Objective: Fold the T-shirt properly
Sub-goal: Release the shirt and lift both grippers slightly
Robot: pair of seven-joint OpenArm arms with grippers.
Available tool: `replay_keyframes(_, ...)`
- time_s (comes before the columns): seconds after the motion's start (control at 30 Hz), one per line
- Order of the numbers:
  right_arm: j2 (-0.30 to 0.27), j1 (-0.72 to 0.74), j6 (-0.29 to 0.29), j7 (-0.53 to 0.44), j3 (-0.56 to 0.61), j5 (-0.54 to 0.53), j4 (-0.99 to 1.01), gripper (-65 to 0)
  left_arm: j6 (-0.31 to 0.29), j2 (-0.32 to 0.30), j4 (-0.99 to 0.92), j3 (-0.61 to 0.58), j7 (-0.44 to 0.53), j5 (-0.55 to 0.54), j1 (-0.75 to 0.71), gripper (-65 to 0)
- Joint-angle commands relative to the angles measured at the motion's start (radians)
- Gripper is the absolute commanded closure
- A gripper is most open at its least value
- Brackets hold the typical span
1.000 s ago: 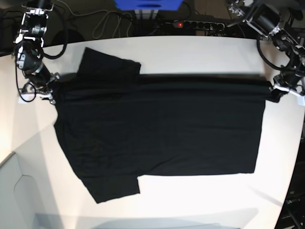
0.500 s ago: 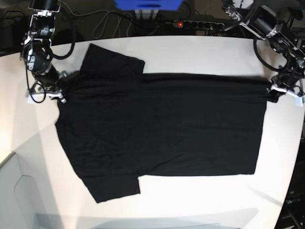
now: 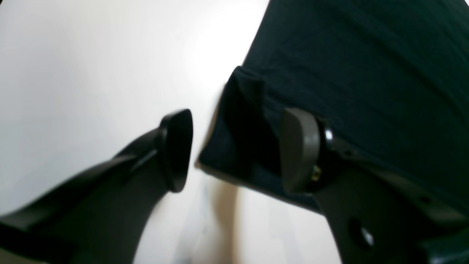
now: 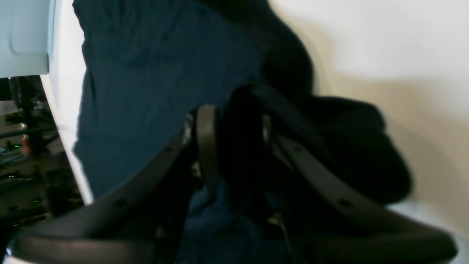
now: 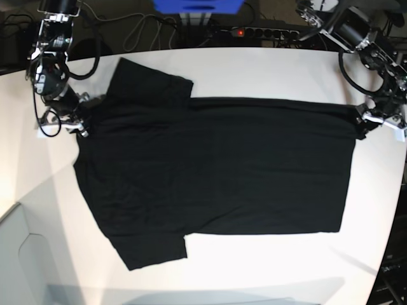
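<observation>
T-shirt, black, lay across the white table, its far long edge folded over; the left gripper gaped around its hem corner, while the right gripper had bunched shoulder cloth between its fingers, whether gripped or not unclear in the blur.

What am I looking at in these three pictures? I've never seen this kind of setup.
A two-armed robot is folding a black T-shirt spread on a white table. One camera looks down from above; the other two sit on the wrists, looking along the fingers. The left gripper, on the overhead view's right, stands open around the shirt's hem corner, gripping nothing. The right gripper, at the shoulder end, has bunched cloth between its fingers; whether it grips is unclear in the blur.
</observation>
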State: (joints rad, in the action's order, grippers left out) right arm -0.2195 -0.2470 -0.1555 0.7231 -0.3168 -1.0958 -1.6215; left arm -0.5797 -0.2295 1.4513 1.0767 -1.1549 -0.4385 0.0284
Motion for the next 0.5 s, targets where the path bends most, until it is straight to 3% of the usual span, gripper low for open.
replay_keyframes(0.0, -0.018, 0.010, 0.007, -0.004, -0.006, -0.025, -0.020, -16.9, -0.001, -0.020, 0.024, 0.004, 0.014, -0.023, 0.011, -36.3)
replay_keyframes(0.27, -0.021, 0.010, 0.006, -0.013, -0.008, -0.025, -0.016, -23.0, -0.003, -0.020, 0.024, 0.070, 0.013, -0.024, 0.000, -36.3)
replay_keyframes(0.47, -0.022, 0.024, 0.006, -0.013, -0.057, -0.022, -0.015, -22.9, -0.012, -0.018, 0.024, 0.072, 0.013, -0.026, -0.011, -36.3)
